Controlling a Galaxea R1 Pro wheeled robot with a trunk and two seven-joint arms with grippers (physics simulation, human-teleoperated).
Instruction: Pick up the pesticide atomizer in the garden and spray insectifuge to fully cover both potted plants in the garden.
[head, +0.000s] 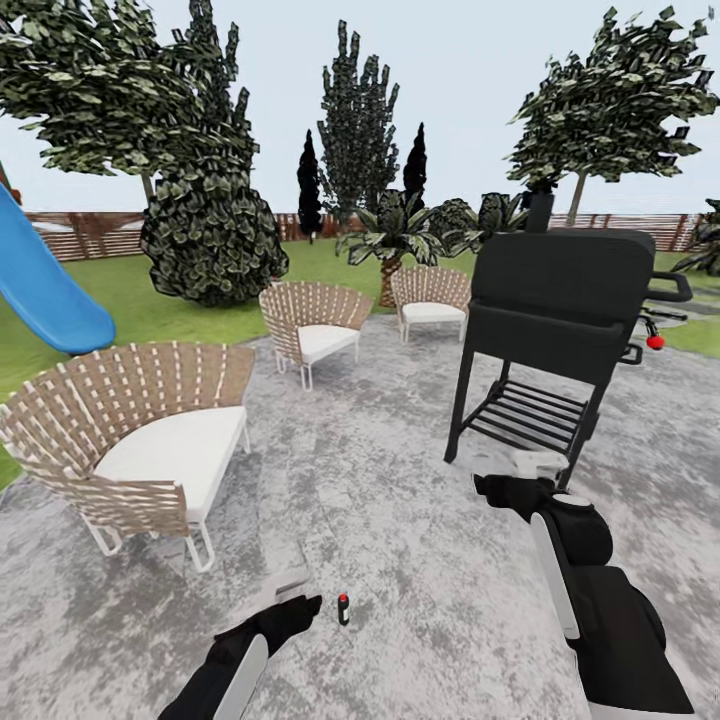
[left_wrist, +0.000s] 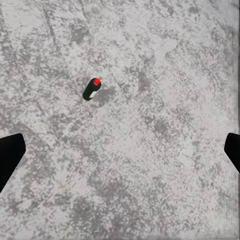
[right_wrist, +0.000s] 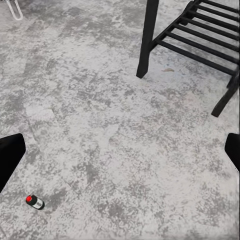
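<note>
The pesticide atomizer stands upright on the grey stone patio, its red tip up, small against the mottled paving. It is just beside the left gripper, apart from it and not held. In the left wrist view the atomizer sits on bare stone ahead of the jaws, whose two dark fingertips show at opposite edges of the picture, wide apart with nothing between them.

The right gripper hangs farther from the atomizer, close to the foot of the black grill. Its jaws also stand wide apart and empty; in the right wrist view the fingertips flank open paving, with the atomizer well off to one side and the grill's slatted lower shelf beyond.

Three woven chairs with white cushions stand on the patio beyond the atomizer, the nearest chair on its left-arm side. A blue slide, trees and a wooden slat fence lie far past it on the lawn.
</note>
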